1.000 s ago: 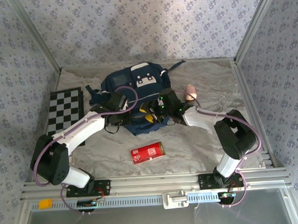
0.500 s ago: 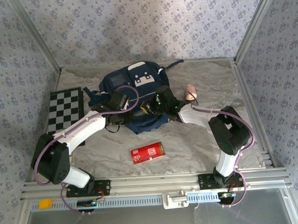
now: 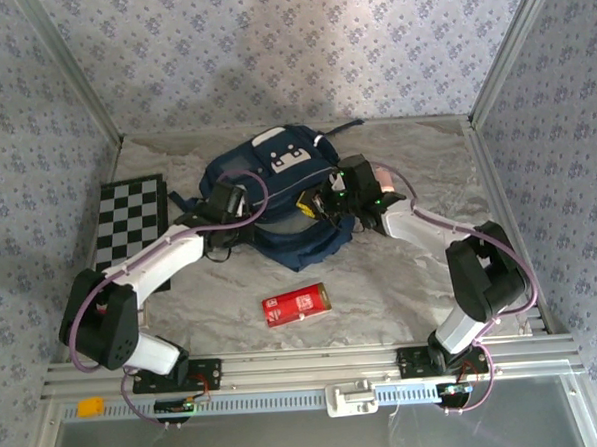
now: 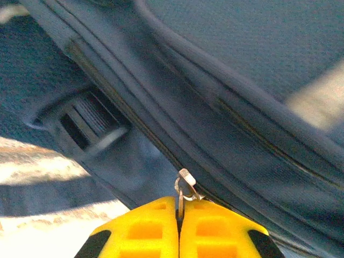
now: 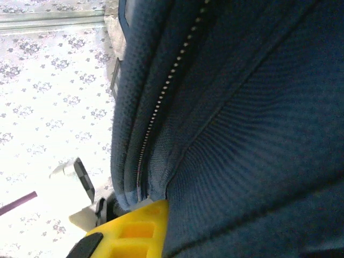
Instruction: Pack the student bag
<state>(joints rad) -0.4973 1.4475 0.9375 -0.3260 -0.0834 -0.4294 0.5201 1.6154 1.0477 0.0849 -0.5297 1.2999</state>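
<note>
top view: the student bag (image 3: 276, 185) lies at the centre of the frame, toward the back of the sandy table (image 3: 422, 277), with its white-grey patch turned to the upper edge. the left gripper (image 3: 227, 200) sits on its left flank and the right gripper (image 3: 327, 200) on its right flank. a red carton (image 3: 295, 305) lies well apart below it, and a checkered board (image 3: 128, 220) lies at the left. you are judged to be at the zipper step, one arm bracing and the other pulling. with the carton outside the bag, packing looks unfinished. left wrist view: the yellow fingers of the left gripper (image 4: 178, 208) are pressed together at the lower centre, pinching the metal zipper pull (image 4: 184, 184). the zip line runs diagonally from upper left to lower right, and a dark buckle (image 4: 86, 121) hangs at the left. your next move calls for a steady draw along that seam, not across it, with the fabric kept taut. right wrist view: navy woven fabric covers the right and centre, and a line of zipper teeth (image 5: 166, 91) runs down it. the right gripper (image 5: 153, 215) at the bottom edge is closed on a fold of the bag's edge. one yellow finger shows and the other is hidden by cloth. you cannot tell here whether the zip is being opened or closed.
</note>
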